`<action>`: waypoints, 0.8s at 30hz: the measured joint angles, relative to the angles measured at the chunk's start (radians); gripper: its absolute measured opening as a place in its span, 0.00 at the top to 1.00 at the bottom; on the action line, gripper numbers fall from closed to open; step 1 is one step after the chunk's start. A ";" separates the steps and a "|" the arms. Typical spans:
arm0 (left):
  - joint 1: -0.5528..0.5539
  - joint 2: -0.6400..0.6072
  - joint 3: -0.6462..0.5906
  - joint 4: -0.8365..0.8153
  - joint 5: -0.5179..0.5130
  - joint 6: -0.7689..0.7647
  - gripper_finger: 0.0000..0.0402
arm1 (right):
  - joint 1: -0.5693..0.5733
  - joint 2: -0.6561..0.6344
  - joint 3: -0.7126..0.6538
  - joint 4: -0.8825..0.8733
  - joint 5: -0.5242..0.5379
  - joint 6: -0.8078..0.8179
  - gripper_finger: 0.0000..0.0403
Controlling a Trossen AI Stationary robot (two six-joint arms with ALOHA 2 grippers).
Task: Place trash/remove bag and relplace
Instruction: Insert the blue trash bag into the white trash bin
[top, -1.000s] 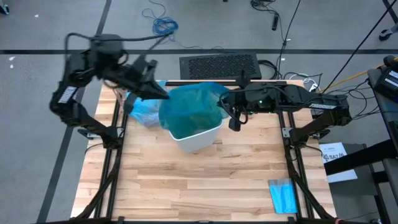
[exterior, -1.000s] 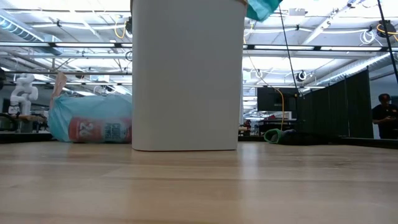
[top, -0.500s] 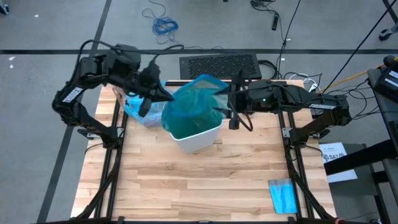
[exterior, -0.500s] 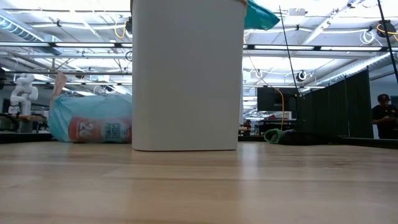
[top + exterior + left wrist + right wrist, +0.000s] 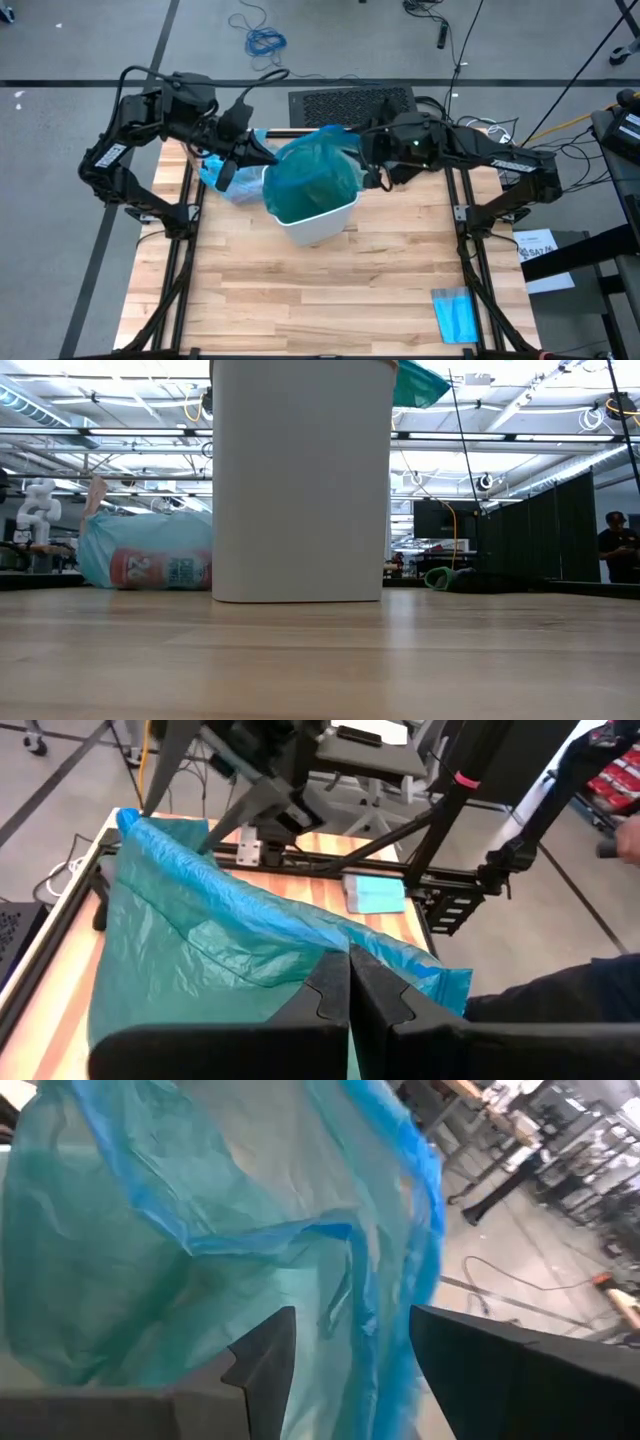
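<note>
The left gripper [image 5: 262, 157], pressed together, pinches the teal liner [image 5: 312, 175] at the white bin [image 5: 318, 222] rim, stretching it; the right gripper [image 5: 372, 170] opposite seems spread around it. The filled bag [image 5: 145, 550] lies behind.

The tall white plastic bin [image 5: 300, 480] is cut off by the low view's top edge; its inside is hidden under teal-green plastic film [image 5: 312, 172].
</note>
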 joint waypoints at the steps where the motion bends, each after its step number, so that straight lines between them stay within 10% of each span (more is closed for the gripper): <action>1: 0.000 0.000 0.000 0.000 0.001 -0.001 1.00 | -0.007 0.004 0.000 0.000 -0.014 0.005 0.53; 11: 0.000 0.000 0.000 0.022 0.000 0.017 1.00 | -0.037 0.074 0.000 0.022 -0.053 0.021 0.64; 16: 0.001 0.000 0.000 0.016 -0.028 0.045 1.00 | -0.031 0.057 0.004 0.000 -0.055 0.095 0.90; 24: 0.028 -0.002 -0.019 0.031 -0.070 0.118 1.00 | 0.053 0.041 0.270 -0.295 -0.123 0.191 1.00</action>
